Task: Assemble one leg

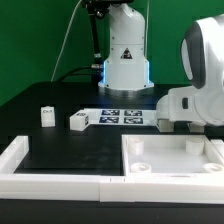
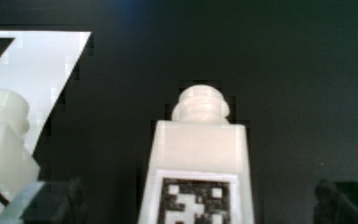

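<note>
Though round-tipped, blocky white leg (image 2: pixel 199 150)

Leg (image 2: pixel 201 150) looks smooth white plastic, table (image 2: pixel 265 60) matt black

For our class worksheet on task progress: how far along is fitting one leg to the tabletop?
Done: nothing yet; the tabletop shows nothing fitted. In hand: the open gripper has its fingers either side of one leg, not touching it. Left: grasp, carry, fit.

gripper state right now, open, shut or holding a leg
gripper: open, holding nothing; the leg sits between its jaws with a gap on each side.
</note>
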`<state>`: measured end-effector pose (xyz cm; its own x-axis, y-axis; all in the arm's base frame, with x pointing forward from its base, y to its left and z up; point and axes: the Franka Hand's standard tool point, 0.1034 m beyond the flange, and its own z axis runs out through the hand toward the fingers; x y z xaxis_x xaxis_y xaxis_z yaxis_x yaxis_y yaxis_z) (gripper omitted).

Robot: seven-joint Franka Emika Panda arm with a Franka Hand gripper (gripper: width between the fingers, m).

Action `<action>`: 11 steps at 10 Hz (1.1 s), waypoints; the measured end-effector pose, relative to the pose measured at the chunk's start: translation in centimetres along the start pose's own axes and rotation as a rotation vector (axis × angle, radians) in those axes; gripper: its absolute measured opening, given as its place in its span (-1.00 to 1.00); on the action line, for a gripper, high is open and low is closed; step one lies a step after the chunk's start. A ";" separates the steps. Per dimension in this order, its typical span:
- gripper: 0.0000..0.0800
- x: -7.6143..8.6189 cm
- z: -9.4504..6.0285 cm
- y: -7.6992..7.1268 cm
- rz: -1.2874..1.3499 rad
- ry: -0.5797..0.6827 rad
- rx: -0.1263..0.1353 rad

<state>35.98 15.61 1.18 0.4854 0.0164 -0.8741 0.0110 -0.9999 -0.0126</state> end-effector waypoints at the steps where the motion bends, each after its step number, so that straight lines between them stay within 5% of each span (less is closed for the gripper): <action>1: 0.62 0.0 -0.2 0.0 -0.001 0.003 0.001; 2: 0.31 0.1 -0.3 0.0 -0.002 0.005 0.001; 3: 0.31 0.1 -0.2 0.0 -0.001 0.005 0.001; 4: -0.13 0.1 -0.2 0.0 -0.002 0.005 0.001; 5: -0.28 0.1 -0.2 0.0 -0.002 0.005 0.001; 11: -0.28 -0.3 -0.5 0.0 -0.002 -0.001 0.000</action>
<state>36.32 15.61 1.70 0.4847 0.0185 -0.8745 0.0123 -0.9998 -0.0144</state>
